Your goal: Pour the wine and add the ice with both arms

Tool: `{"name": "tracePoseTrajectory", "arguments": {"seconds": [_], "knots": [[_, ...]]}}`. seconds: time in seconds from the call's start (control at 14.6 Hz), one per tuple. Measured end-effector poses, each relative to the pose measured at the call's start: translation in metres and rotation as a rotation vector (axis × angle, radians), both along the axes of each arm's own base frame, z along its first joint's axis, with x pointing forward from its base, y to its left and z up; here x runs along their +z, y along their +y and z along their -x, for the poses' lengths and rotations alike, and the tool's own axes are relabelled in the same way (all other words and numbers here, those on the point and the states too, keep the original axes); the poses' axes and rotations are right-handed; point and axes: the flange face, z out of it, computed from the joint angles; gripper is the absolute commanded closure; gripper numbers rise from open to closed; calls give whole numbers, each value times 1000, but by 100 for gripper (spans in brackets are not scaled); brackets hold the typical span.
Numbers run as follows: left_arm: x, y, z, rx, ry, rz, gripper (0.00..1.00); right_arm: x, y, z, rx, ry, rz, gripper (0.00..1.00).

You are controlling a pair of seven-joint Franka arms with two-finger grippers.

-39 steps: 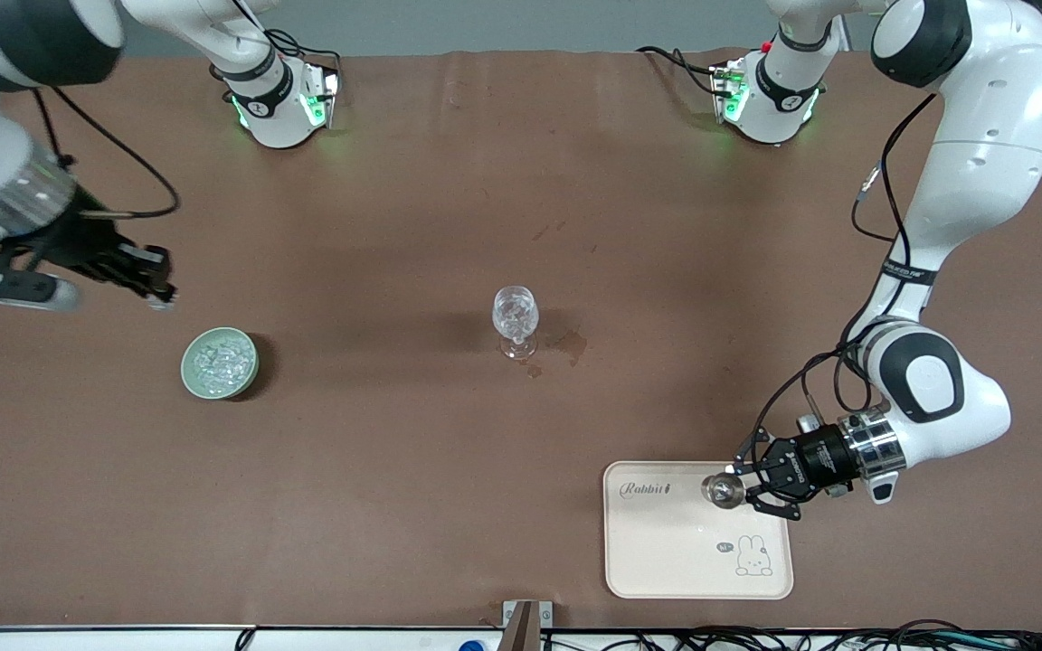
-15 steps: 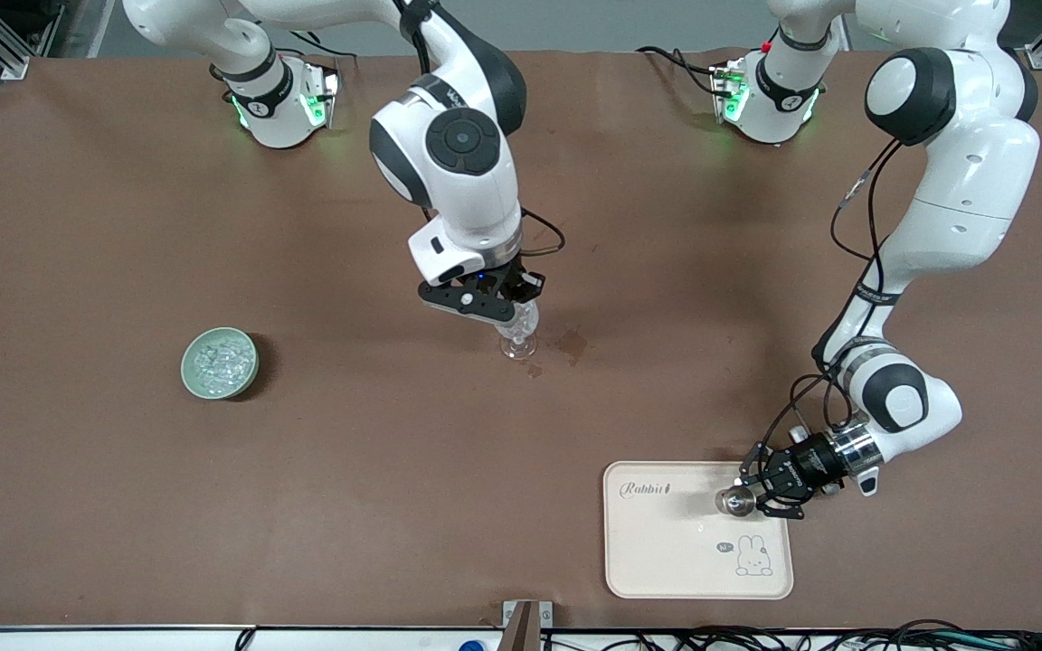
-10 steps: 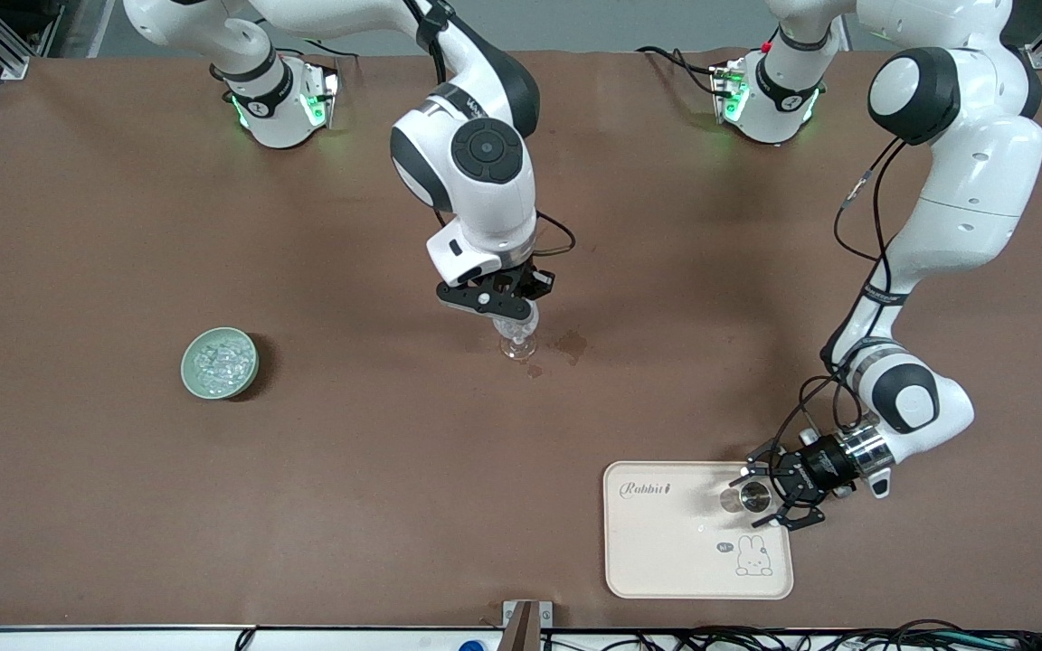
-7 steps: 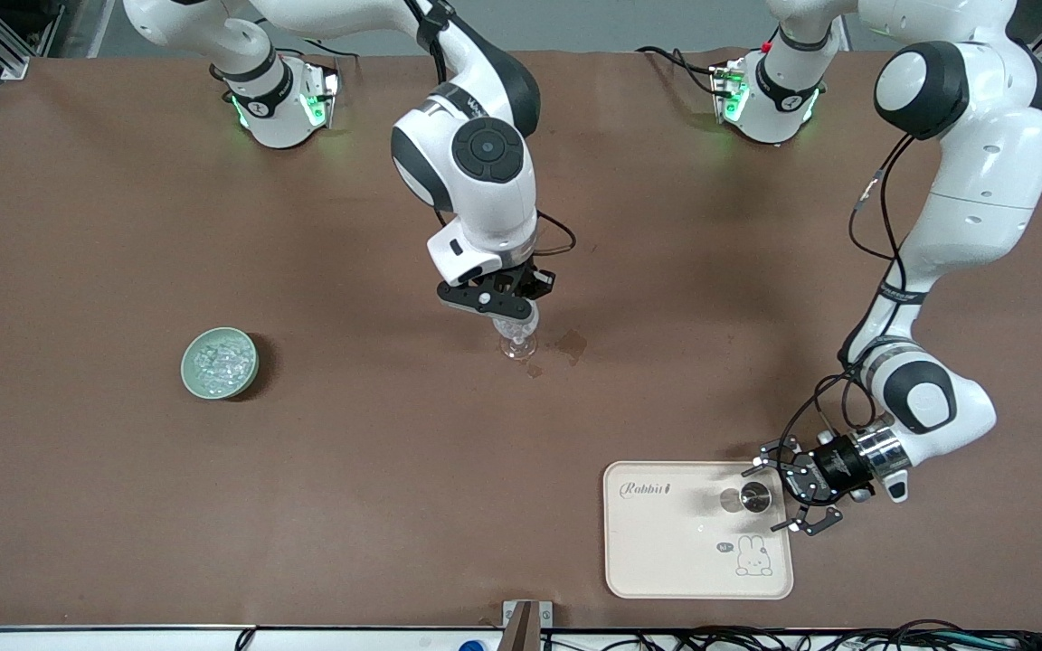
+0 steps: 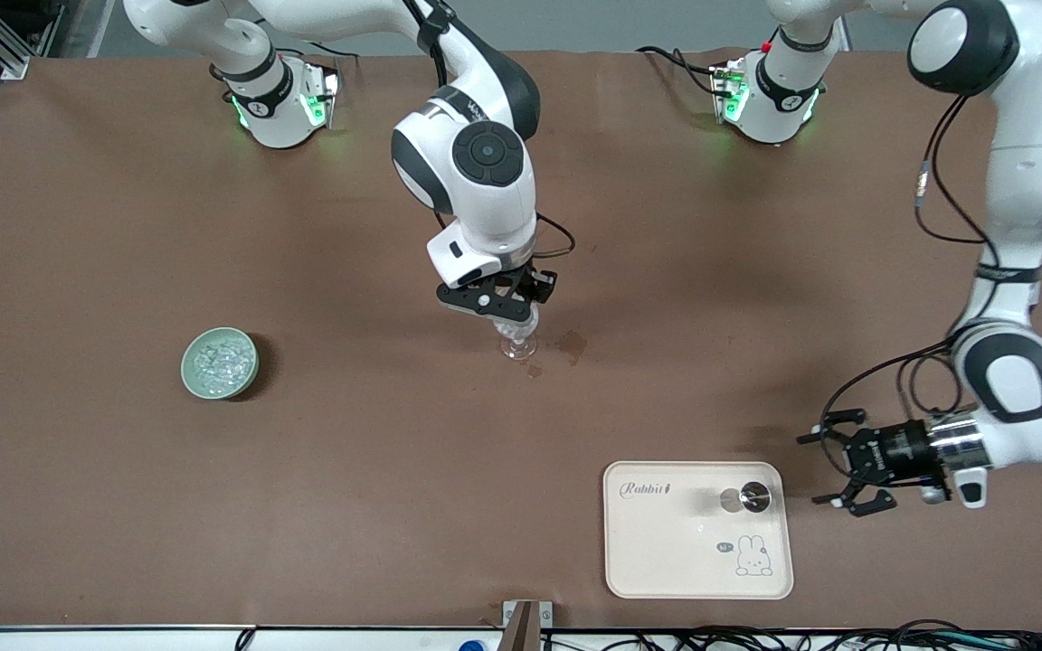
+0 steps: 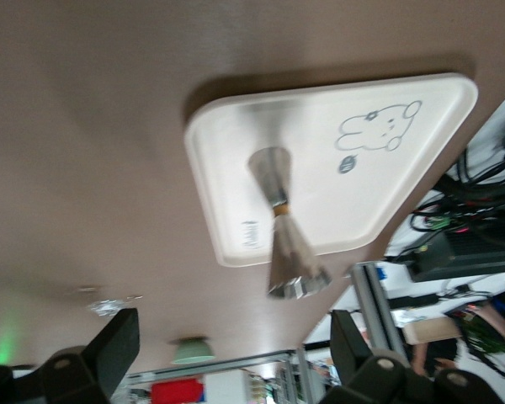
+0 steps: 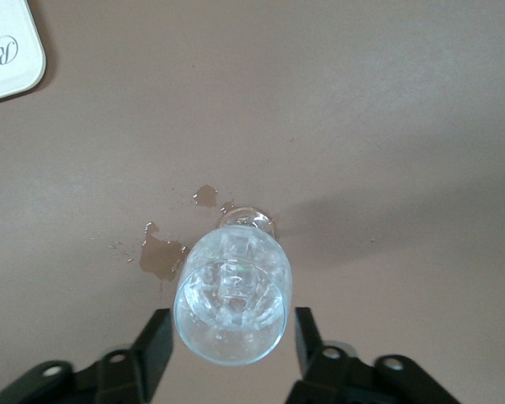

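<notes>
A clear stemmed glass [image 5: 517, 338] stands mid-table with ice [image 7: 228, 284] in it. My right gripper [image 5: 512, 316] is over the glass, and its open fingers [image 7: 155, 343] flank the bowl of the glass [image 7: 232, 305] without gripping it. More ice [image 5: 219, 360] lies in the pale green bowl [image 5: 193, 380] toward the right arm's end. A metal jigger [image 5: 753, 495] stands free on the cream tray [image 5: 666, 551]. My left gripper [image 5: 812, 470] is open and empty, just off the tray's edge toward the left arm's end. The left wrist view shows the jigger [image 6: 283, 225] apart from my left gripper [image 6: 231, 353].
A small wet stain [image 5: 568, 344] marks the brown table beside the glass foot, and it also shows in the right wrist view [image 7: 162, 257]. The tray [image 6: 387, 160] lies near the table's front edge. Cables run along that edge.
My left gripper opened, let go of the jigger on the tray and drew back toward the left arm's end. My right arm swung from near the bowl to the glass and settled over it.
</notes>
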Motion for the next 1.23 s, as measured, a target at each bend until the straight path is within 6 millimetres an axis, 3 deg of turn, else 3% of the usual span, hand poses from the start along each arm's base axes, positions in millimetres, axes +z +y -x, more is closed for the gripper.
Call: {"name": "tracePoseTrajectory", "arguments": {"seconds": [0.14,0.27,0.41,0.48,0.62,0.75,0.96,1.23], "knots": [[50,11,12,-84,5,-50,0,3,-3,-4,-4,-9,1,6],[102,6,22,-165,-23,-133,0,9,-10,-13,9,-34,12,6],[152,-23,35,-285,-74,-246,0,27,-31,-31,2,-70,14,6],[177,-45,41,-348,-107,-315,0,41,-52,-45,1,-82,11,6],[222,-87,56,-457,-186,-450,0,76,-111,-75,24,-96,12,6],[260,-116,72,-580,-278,-584,0,111,-185,-100,45,-95,23,6],[305,-133,98,-784,-386,-722,0,146,-289,-115,64,-70,41,6],[350,-143,129,-1098,-554,-804,0,161,-407,-109,77,-53,47,6]]}}
